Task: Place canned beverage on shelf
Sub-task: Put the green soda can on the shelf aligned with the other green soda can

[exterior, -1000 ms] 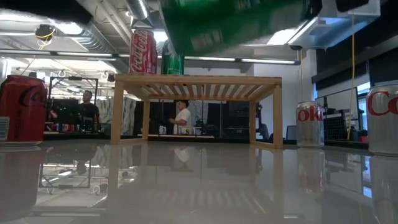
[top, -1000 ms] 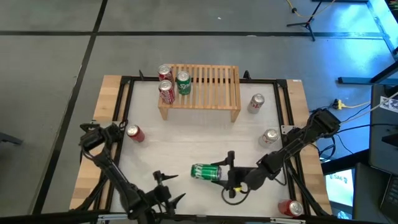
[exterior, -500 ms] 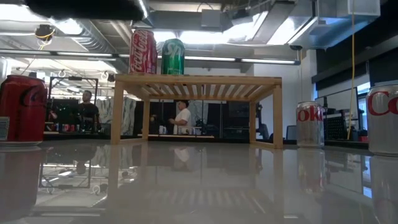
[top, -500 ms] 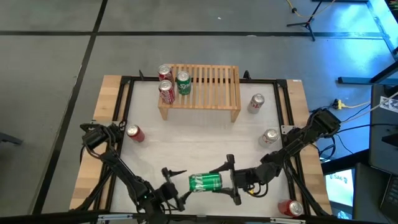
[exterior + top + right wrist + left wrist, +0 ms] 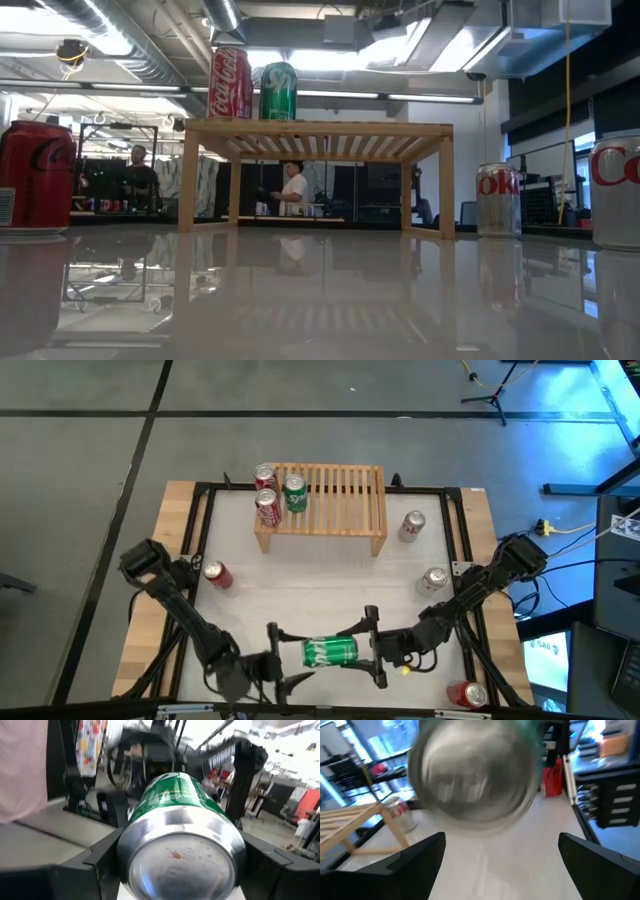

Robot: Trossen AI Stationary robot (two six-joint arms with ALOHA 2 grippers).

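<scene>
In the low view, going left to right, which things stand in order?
Red can on the table → red can on the shelf → green can → shelf's right leg → silver Coke can → silver can at the edge.

Green can: glossy printed metal with bare brushed-metal end. Shelf: light, matt, unfinished-looking wood slats. Table: smooth, glossy white top, mirror-like, with wood edge strips. Gripper fingers: matt black plastic.
</scene>
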